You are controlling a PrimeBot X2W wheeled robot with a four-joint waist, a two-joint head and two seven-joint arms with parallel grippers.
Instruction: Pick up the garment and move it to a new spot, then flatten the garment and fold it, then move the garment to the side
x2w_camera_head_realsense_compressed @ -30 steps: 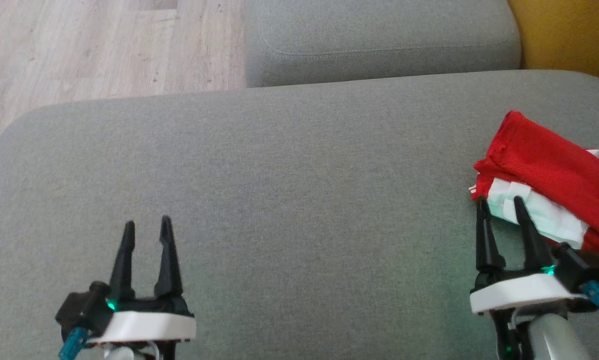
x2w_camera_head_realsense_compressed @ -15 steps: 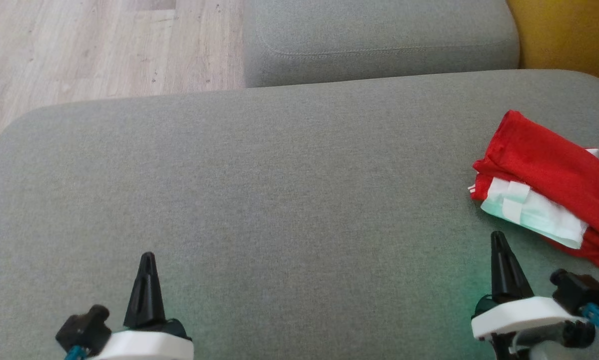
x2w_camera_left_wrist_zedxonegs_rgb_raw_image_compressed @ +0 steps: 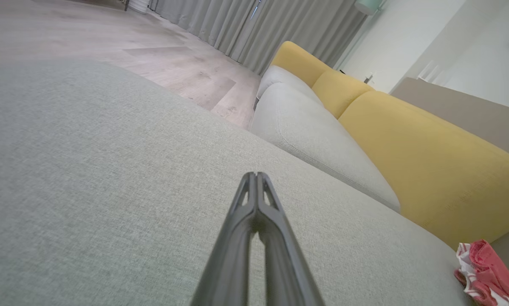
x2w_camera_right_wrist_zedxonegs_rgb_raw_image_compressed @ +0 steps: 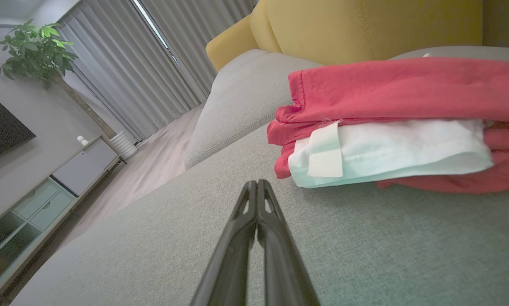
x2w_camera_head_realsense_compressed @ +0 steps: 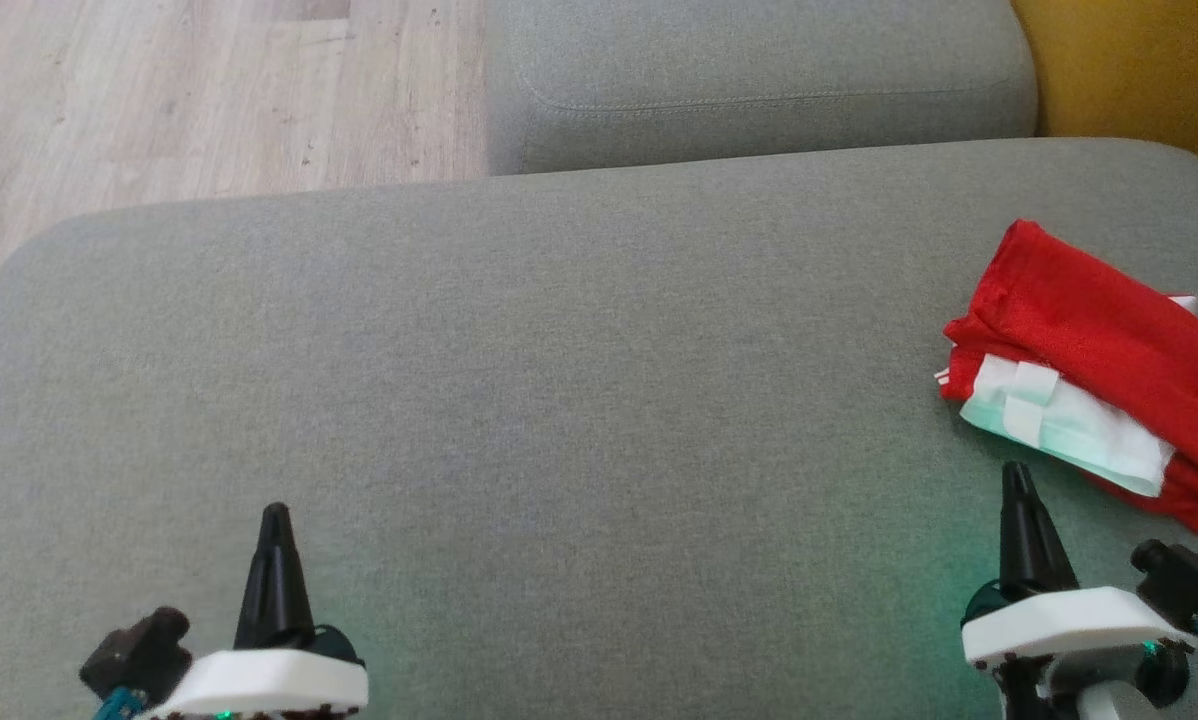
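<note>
"How far along is the job, do you think?"

"Close to the end, I would say. The garment (x2w_camera_head_realsense_compressed: 1089, 340) lies as a compact folded packet, red with a white layer (x2w_camera_head_realsense_compressed: 1069, 425) showing between the folds. It is at the far right side of the grey seat (x2w_camera_head_realsense_compressed: 559, 400), near the yellow backrest (x2w_camera_head_realsense_compressed: 1129, 60)."

"So the folding is done?"

"It looks so to me. The layers lie one over the other and no loose part spreads out on the seat. It is not perfectly tidy, because the white layer sticks out a little at the front edge, but it is a folded thing, not a heap."

"And the two grippers?"

"The left gripper (x2w_camera_head_realsense_compressed: 276, 520) is closed, the two fingers pressed together, and it holds nothing. It is over the bare seat, well apart from the garment. The right gripper (x2w_camera_head_realsense_compressed: 1019, 480) is closed too and also empty. Its tip is near the white edge of the packet, but I see a strip of seat between them, so they do not touch."

"What is left, then?"

"Very little, as I judge it. Picking up, flattening and folding appear finished, and the packet sits at the side. Whether this is exactly the wanted place, I cannot tell."
</note>
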